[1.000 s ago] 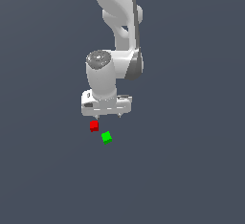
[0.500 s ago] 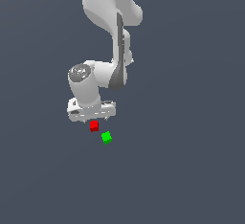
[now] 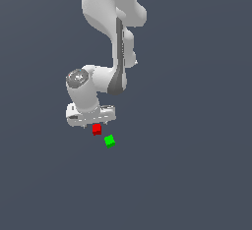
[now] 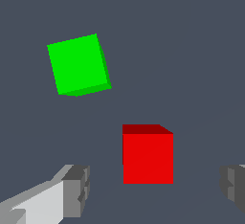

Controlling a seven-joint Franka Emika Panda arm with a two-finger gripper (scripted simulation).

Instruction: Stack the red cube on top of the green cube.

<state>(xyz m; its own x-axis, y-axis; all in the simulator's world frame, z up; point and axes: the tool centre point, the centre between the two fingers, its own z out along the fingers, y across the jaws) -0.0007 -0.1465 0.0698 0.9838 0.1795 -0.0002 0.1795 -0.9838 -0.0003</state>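
The red cube (image 3: 96, 129) rests on the grey floor just under the white gripper (image 3: 92, 124). In the wrist view the red cube (image 4: 147, 154) lies between the two grey fingertips (image 4: 76, 189), untouched, with a gap on each side. The gripper (image 4: 155, 187) is open. The green cube (image 3: 110, 141) sits on the floor a short way from the red one, toward the exterior view's right and lower; in the wrist view the green cube (image 4: 78, 64) is turned at a slight angle and lies apart from the red cube.
The white arm (image 3: 115, 37) rises above the cubes in the exterior view. Around both cubes lies plain dark grey floor (image 3: 187, 165).
The gripper has moved toward the exterior view's left and down, ending low over the red cube. Neither cube has moved.
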